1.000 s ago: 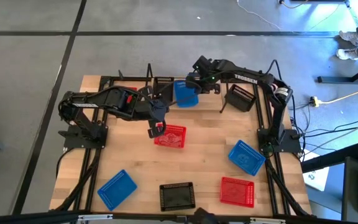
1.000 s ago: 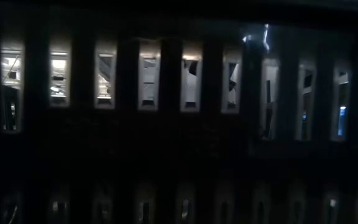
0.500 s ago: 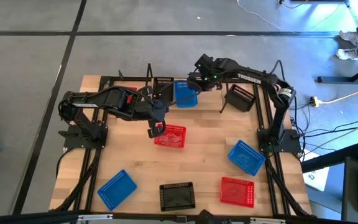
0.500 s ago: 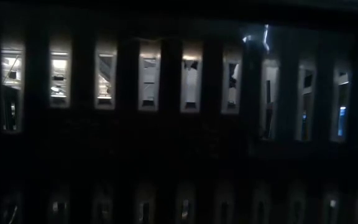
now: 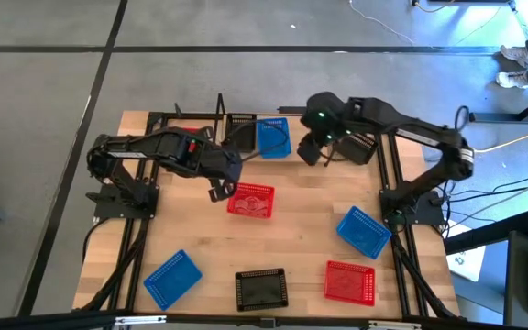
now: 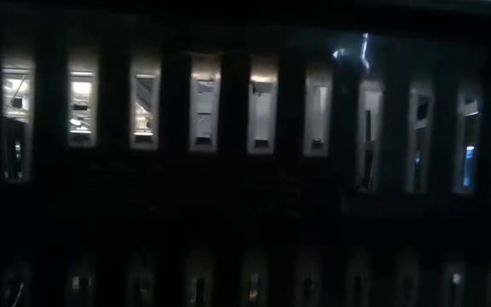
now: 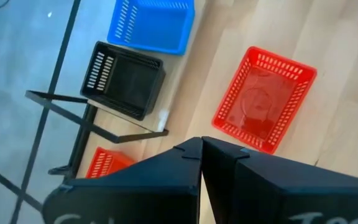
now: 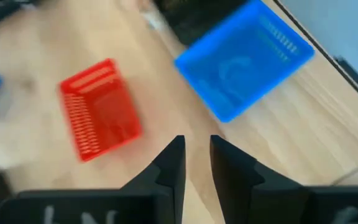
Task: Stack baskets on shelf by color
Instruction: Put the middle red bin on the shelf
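The right hand (image 5: 312, 149) hung empty, fingers a little apart, beside the blue basket (image 5: 274, 137) at the bench's (image 5: 200, 229) far edge. The left hand (image 5: 216, 191) – clenched, holding nothing – hovered just left of a red basket (image 5: 250, 200) near mid-bench.

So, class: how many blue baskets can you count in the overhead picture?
3: one blue basket at the table's far edge, one on the right side, one near the front left. Others may hide under the arms.
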Tool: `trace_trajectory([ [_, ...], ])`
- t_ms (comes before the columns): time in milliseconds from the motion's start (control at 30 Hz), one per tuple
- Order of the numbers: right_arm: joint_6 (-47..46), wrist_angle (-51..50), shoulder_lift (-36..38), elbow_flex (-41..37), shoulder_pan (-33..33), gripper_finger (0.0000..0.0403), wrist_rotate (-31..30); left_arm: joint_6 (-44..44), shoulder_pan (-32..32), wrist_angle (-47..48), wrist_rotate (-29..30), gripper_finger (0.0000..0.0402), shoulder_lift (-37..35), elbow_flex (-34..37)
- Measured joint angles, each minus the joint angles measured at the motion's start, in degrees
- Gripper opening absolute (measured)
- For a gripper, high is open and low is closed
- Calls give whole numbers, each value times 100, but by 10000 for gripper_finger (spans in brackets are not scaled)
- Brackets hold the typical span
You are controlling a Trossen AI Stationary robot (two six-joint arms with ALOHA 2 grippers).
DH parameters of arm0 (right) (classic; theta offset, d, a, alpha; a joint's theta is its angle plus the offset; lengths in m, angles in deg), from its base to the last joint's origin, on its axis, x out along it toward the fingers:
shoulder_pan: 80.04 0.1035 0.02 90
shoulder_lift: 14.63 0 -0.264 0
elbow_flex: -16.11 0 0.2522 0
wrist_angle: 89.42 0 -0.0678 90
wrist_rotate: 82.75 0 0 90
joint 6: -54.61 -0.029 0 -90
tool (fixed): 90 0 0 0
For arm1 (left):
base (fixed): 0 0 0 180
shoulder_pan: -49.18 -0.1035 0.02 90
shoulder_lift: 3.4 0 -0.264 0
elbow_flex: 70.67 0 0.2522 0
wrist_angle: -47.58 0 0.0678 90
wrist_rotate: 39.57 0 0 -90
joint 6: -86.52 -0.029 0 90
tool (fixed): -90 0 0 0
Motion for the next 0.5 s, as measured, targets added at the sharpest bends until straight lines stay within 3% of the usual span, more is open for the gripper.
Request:
trace_trajectory([
  [100, 139, 3, 284, 0, 229, 72, -4, 30, -4, -13, -23, 1, 1, 0],
  [200, 602, -4, 455, 0, 378, 72, 49, 123, -73, -53, -537, 10, 0, 0],
  [300, 1653, -93, 493, 4, 495, 72, 598, 105, -101, -56, -873, 27, 0, 0],
  [500, 4110, -320, 300, -219, 757, 72, 1774, 109, -98, -58, -865, 42, 0, 0],
])
